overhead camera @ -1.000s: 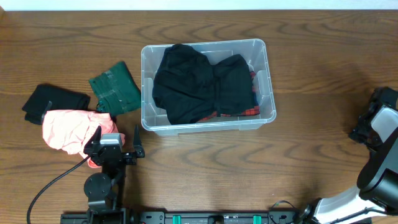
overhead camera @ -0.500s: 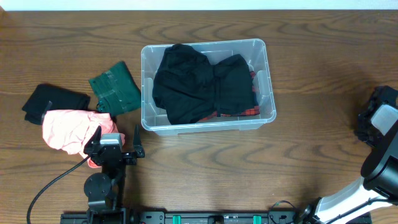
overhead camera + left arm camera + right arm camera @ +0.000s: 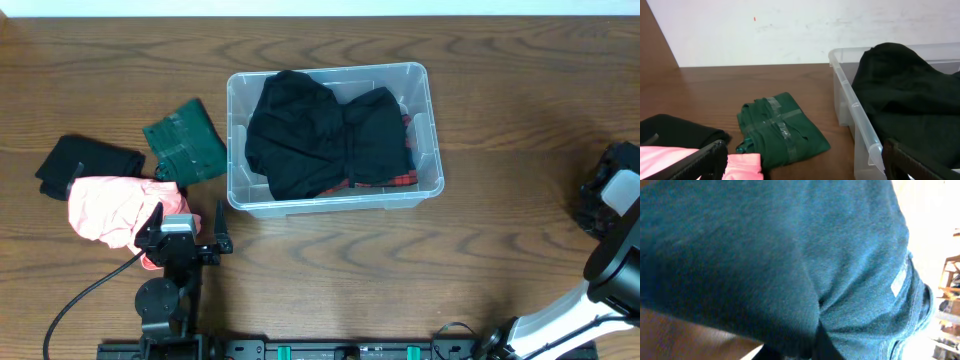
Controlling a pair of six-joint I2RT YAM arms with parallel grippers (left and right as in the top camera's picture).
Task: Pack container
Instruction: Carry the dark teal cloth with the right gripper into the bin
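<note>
The clear plastic container (image 3: pixel 330 204) stands in the middle of the table, its rim (image 3: pixel 855 107) also in the left wrist view. A black garment (image 3: pixel 320 135) fills it, over a red plaid cloth (image 3: pixel 400 181). My left gripper (image 3: pixel 188 216) is open, raised at the table's left front, over a pink garment (image 3: pixel 108 208); nothing lies between its fingers (image 3: pixel 705 161). My right arm (image 3: pixel 610 195) is at the table's far right edge. In the right wrist view a teal garment (image 3: pixel 790 245) fills the frame and bunches into my right gripper (image 3: pixel 810 347), which is shut on it.
A folded dark green garment (image 3: pixel 185 142) lies left of the container, also seen from the left wrist (image 3: pixel 782 127). A folded black garment (image 3: pixel 88 162) lies further left, behind the pink one. A white wall (image 3: pixel 765 30) rises behind the table.
My right gripper has shut, and the right arm has shifted slightly towards the right edge. The left arm and the garments have not moved.
</note>
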